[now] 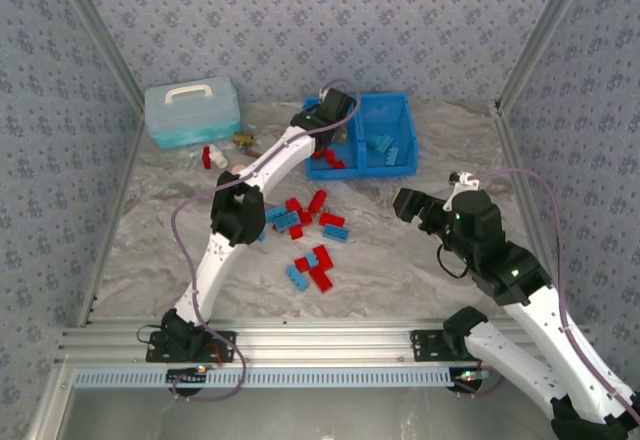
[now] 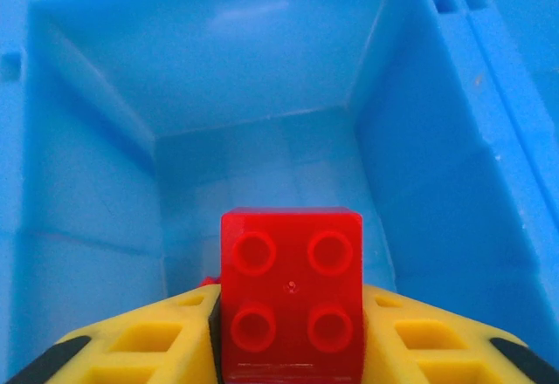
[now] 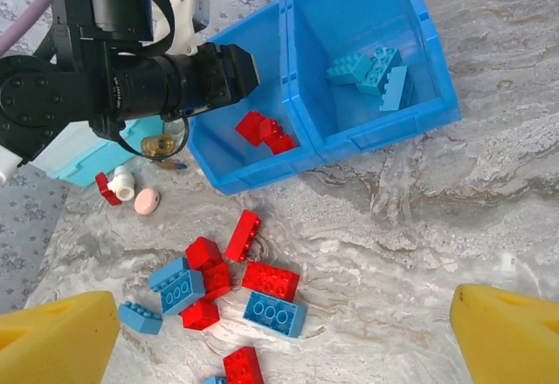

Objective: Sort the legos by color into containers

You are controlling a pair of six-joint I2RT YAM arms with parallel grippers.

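A grey-veined, marble-look tabletop point(image 1: 400, 270) sits inside walls point(image 1: 300, 20) of pale floral paper. The left gripper point(image 2: 291, 314) hangs over the left compartment point(image 2: 253, 96) of the blue bin point(image 1: 398, 102), its yellow fingers point(image 2: 166, 340) pressed against both flanks of a red lego point(image 2: 291, 270) (square, four studs, glossy). The right gripper point(image 3: 281, 323) stands wide open to the right of the loose legos point(image 3: 218, 288).

Red and light-blue legos point(image 3: 271, 279) loose near blue bin point(image 1: 398, 100), some sorted inside
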